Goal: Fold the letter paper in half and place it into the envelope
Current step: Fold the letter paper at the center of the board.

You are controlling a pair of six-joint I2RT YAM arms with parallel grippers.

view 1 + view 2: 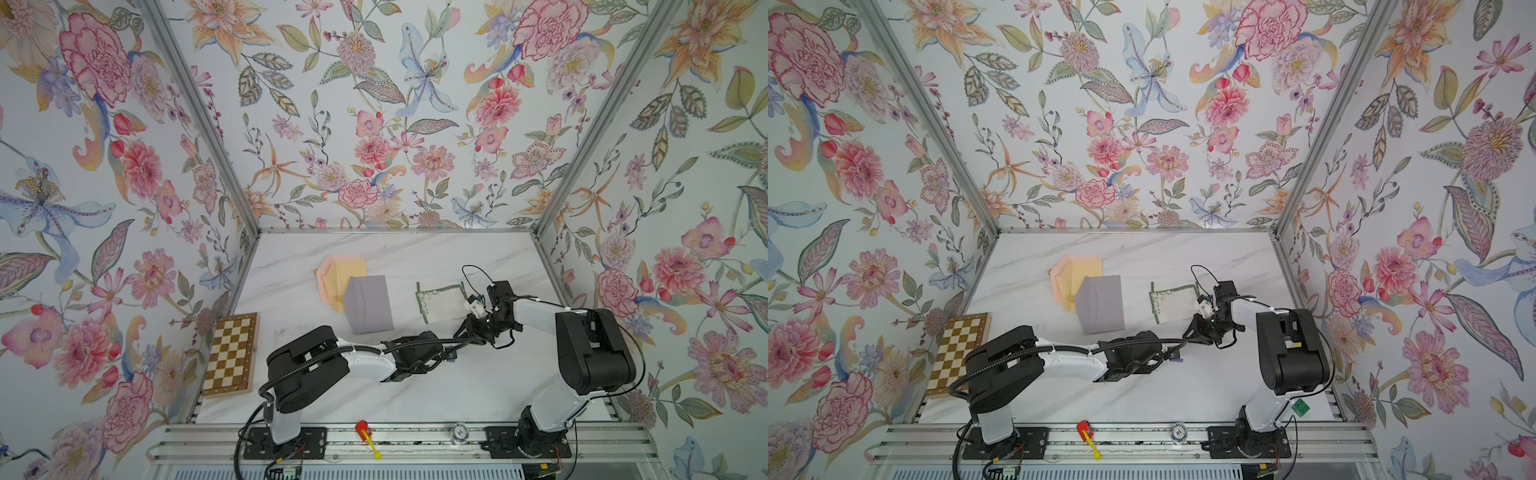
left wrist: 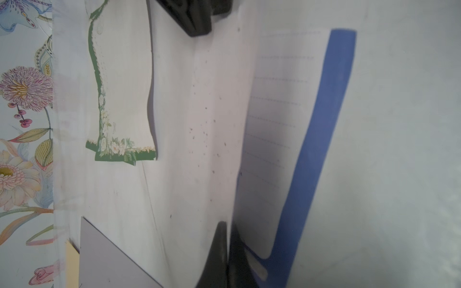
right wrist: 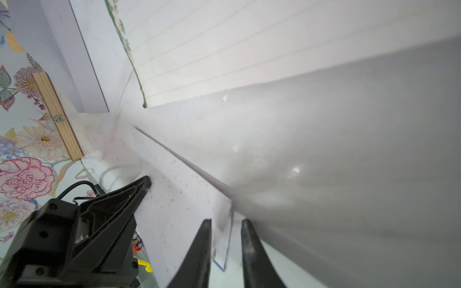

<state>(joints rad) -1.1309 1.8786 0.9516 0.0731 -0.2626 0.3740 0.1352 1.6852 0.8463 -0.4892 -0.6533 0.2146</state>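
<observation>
Blue-edged letter paper point(image 2: 274, 124) with dotted rulings, near green floral-bordered sheet point(image 2: 119, 99)

Robot test cell. 3 floral wall panels point(image 1: 374, 124) in aluminium framing point(image 1: 202, 116) enclose a marble-look tabletop point(image 1: 436, 390). Left arm point(image 1: 365, 365) and right arm point(image 1: 536, 311) bolt onto a slotted rail point(image 1: 415, 446).

Colours: table point(image 1: 415, 257) white marble, faint grey veins; walls point(image 1: 374, 124) pale, with big pink, blue and orange flowers; letter paper point(image 2: 274, 112) white, dotted grey rules, blue border, dark specks on its back; second sheet point(image 1: 440, 305), right, white with green floral border; envelope point(image 1: 369, 305), centre, plain grey-lilac; stack point(image 1: 338, 272) beyond it peach and pale yellow; chessboard point(image 1: 230, 355), near left, brown-and-cream checks.
</observation>
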